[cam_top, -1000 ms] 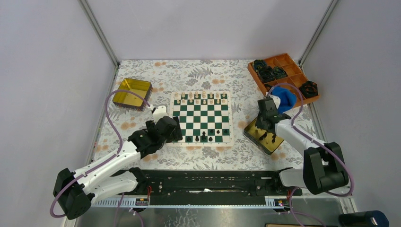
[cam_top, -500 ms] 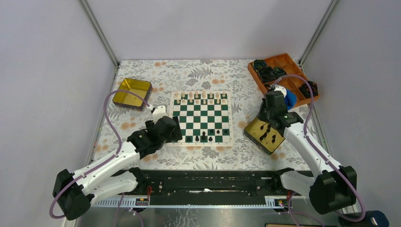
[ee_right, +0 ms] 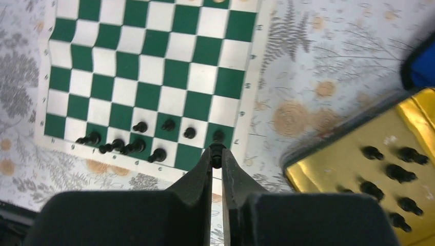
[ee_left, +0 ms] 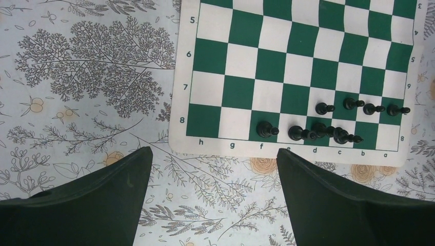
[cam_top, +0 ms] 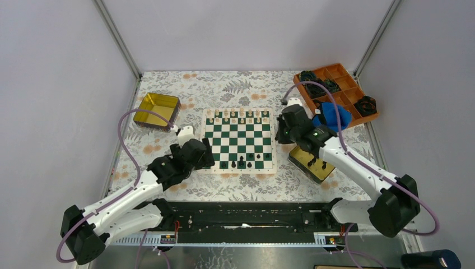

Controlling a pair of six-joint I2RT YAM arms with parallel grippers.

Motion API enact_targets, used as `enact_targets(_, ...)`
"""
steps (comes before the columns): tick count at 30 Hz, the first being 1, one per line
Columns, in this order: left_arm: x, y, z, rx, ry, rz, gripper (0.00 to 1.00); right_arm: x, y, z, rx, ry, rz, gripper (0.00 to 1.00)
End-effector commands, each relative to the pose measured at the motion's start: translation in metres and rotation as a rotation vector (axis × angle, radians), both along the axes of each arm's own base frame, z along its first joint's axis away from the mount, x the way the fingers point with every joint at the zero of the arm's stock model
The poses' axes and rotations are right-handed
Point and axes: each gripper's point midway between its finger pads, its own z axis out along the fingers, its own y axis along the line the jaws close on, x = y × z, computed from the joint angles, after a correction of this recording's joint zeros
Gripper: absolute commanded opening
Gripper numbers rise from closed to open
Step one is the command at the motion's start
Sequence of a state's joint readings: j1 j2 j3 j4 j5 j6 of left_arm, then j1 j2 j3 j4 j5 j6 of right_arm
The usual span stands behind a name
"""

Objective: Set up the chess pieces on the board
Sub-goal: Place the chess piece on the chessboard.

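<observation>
A black chess piece (ee_right: 216, 149) sits pinched at the very tips of the right claw (ee_right: 216, 156), held above the near right corner of the board (cam_top: 239, 140), close to the black pawns (ee_left: 350, 103). I'd say it is bound for one of the bare squares there, since the black back rank (ee_left: 296, 133) is only partly filled. The cream pieces (cam_top: 238, 116) line the far edge. The spare black pieces (ee_right: 400, 171) stand in the gold tin (cam_top: 293, 158) just beside the board's right side, handy for that arm. The left claw (ee_left: 213, 154) hangs spread wide, holding nothing, over the table (cam_top: 185, 89) off the near left corner, probably keeping clear.
</observation>
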State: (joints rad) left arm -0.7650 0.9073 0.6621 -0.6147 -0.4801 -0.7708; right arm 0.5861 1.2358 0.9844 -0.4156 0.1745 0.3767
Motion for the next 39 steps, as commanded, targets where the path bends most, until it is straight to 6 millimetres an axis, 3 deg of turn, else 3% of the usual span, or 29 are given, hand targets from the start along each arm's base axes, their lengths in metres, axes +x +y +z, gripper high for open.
enact_targets(1, 0.005, 0.007, 0.005, -0.013, -0.043, 0.050, 0.99, 0.003, 0.039, 0.017, -0.029, -0.050, 0.116, 0.00)
enact_targets(10, 0.005, 0.010, 0.007, -0.014, -0.052, 0.064, 0.99, -0.008, 0.105, 0.006, -0.112, -0.057, 0.319, 0.00)
enact_targets(17, 0.004, 0.012, 0.009, -0.021, -0.061, 0.075, 0.99, -0.011, 0.140, -0.008, -0.160, -0.052, 0.419, 0.00)
enact_targets(28, 0.004, 0.015, 0.012, -0.034, -0.078, 0.090, 0.99, -0.017, 0.179, -0.041, -0.213, -0.034, 0.514, 0.00)
enact_targets(39, 0.003, 0.016, 0.012, -0.036, -0.077, 0.091, 0.99, -0.016, 0.197, -0.069, -0.235, 0.000, 0.561, 0.00)
